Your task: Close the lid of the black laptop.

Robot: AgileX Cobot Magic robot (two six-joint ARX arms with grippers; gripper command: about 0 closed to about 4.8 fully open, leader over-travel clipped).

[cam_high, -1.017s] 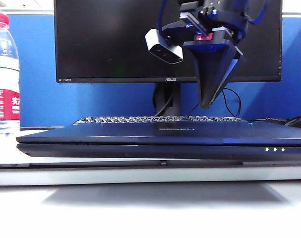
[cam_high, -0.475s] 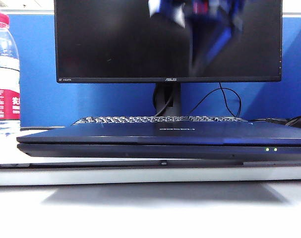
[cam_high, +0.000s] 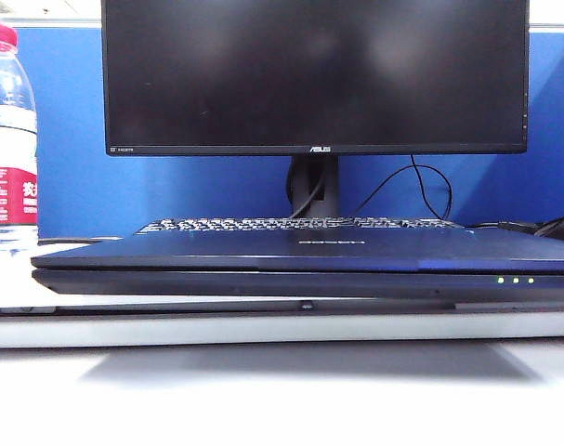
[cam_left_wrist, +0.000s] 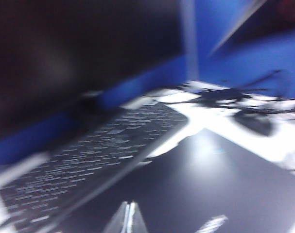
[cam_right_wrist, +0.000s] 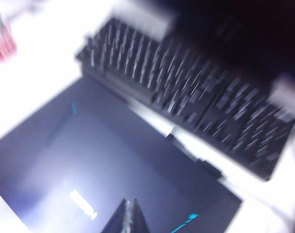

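Observation:
The black laptop point(cam_high: 263, 282) lies across the desk with its lid point(cam_high: 300, 249) down flat on the base, dark navy shell up, and green LEDs point(cam_high: 516, 280) lit on the front edge. Neither gripper appears in the exterior view. In the blurred left wrist view, my left gripper point(cam_left_wrist: 130, 216) hangs above the lid point(cam_left_wrist: 210, 179), fingers pressed together on nothing. Over the logo side of the lid point(cam_right_wrist: 89, 155), my right gripper point(cam_right_wrist: 129, 211) is likewise shut and holds nothing.
A large black ASUS monitor point(cam_high: 314, 74) on a stand rises behind the laptop, with a separate black keyboard point(cam_high: 300, 224) between them. A water bottle point(cam_high: 7, 139) stands at the left. Cables point(cam_high: 430, 190) trail at the back right.
A shut gripper that hung over the back of the laptop a second ago has risen out of the exterior view. The laptop has not moved.

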